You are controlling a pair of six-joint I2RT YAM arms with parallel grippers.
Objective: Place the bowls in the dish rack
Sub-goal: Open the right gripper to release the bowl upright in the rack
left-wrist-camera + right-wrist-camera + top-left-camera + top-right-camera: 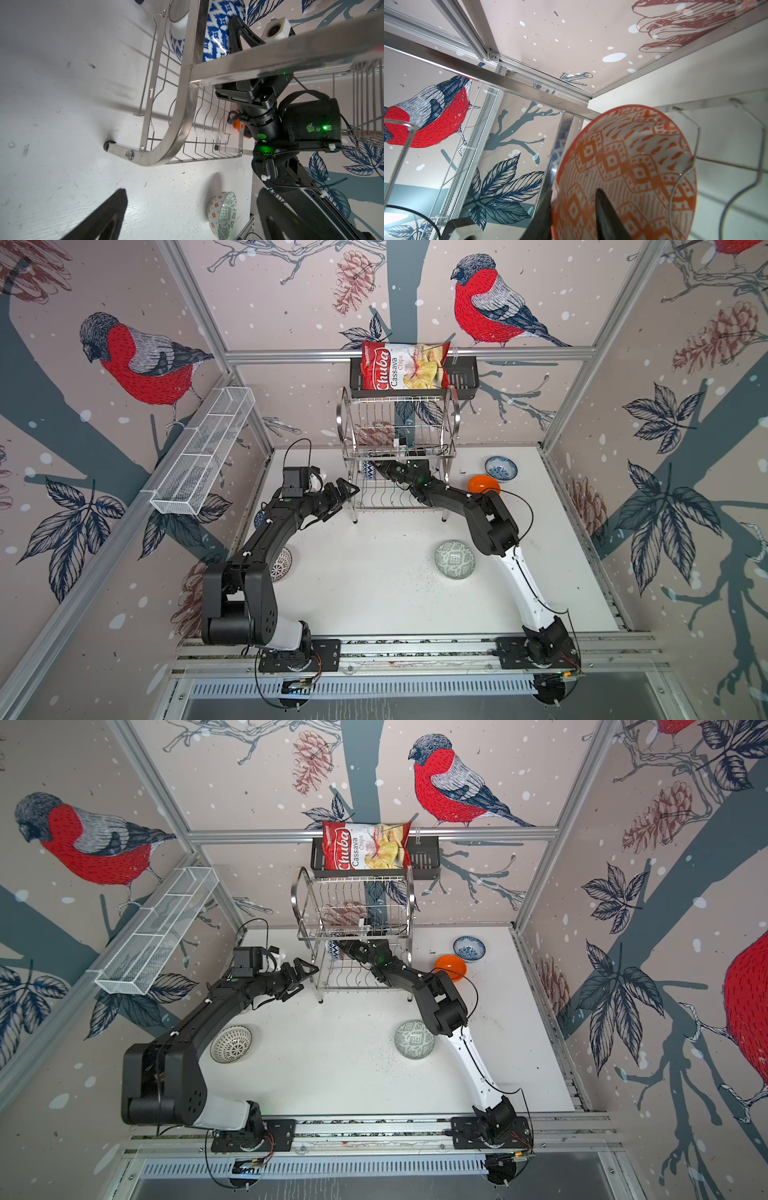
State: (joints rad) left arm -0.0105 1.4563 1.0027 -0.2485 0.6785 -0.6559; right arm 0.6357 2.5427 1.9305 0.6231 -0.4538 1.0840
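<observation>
Orange-and-white bowl (623, 166) – it is tipped up on its edge inside the bottom level of the dish rack (182, 128). The right claw (575, 199) pinches its rim, one finger inside and one outside. If the claw lets go before the bowl sits between two wires, the bowl may tip over or roll out. If the arm pulls back crooked, it may catch the steel bar above and shake the whole rack.

The left claw (343, 491) hangs spread wide and empty near the rack's end – a bump there could push the rack too. The grey-green bowl (455, 560), plain orange bowl (484, 484), flowery bowl (500, 467) and dotted bowl (230, 1044) wait on the tabletop (374, 605).
</observation>
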